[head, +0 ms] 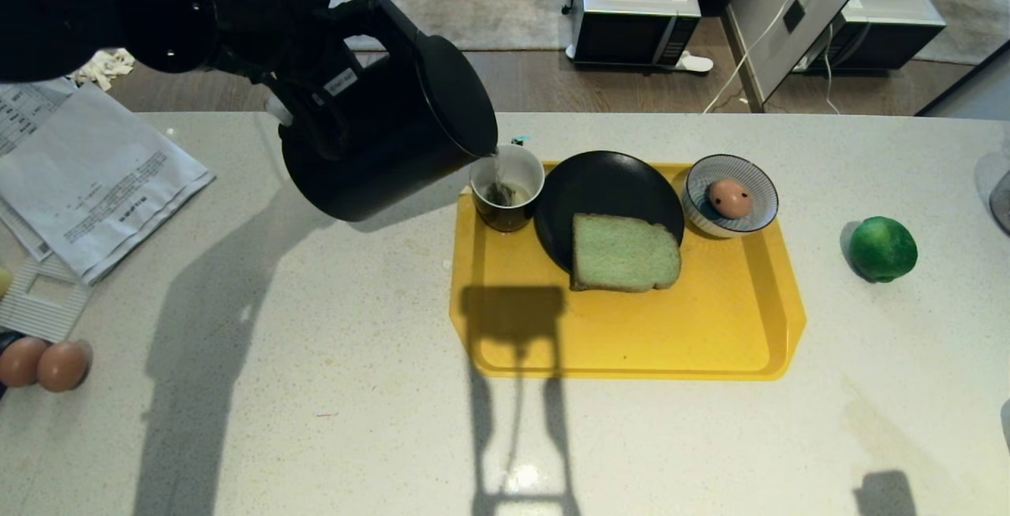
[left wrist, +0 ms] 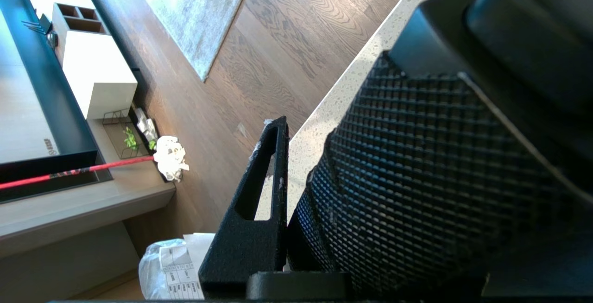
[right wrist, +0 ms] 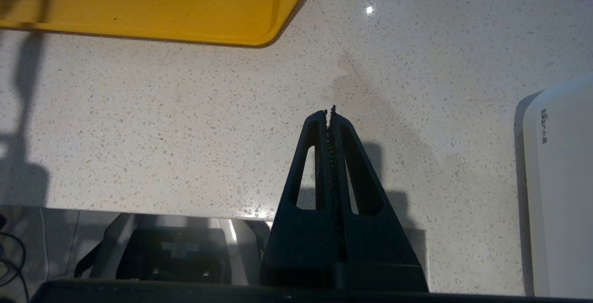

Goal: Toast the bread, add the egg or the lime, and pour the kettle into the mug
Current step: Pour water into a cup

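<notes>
Up on the far left of the counter (head: pixel 237 390), the left gripper (head: pixel 316 98) has its fingers squeezed around the handle of the black kettle (head: pixel 387 145). The kettle is in the air and tipped to the right, and a thin stream of water runs from its spout into the mug (head: pixel 507 188). The mug stands on the far left corner of the yellow tray (head: pixel 631 334). Just right of the mug is a black plate (head: pixel 607 185), and the green bread (head: pixel 623 253) lies partly on the plate's near edge and partly on the tray. Right of the plate, a striped bowl (head: pixel 702 185) holds the spotted egg (head: pixel 729 197). The lime (head: pixel 882 248) sits on the counter, to the right of the tray. The right gripper (right wrist: pixel 331 114) hangs over bare counter by the tray's near right corner, its fingers pressed together and holding nothing. Two brown eggs (head: pixel 43 364) rest at the near left edge.
</notes>
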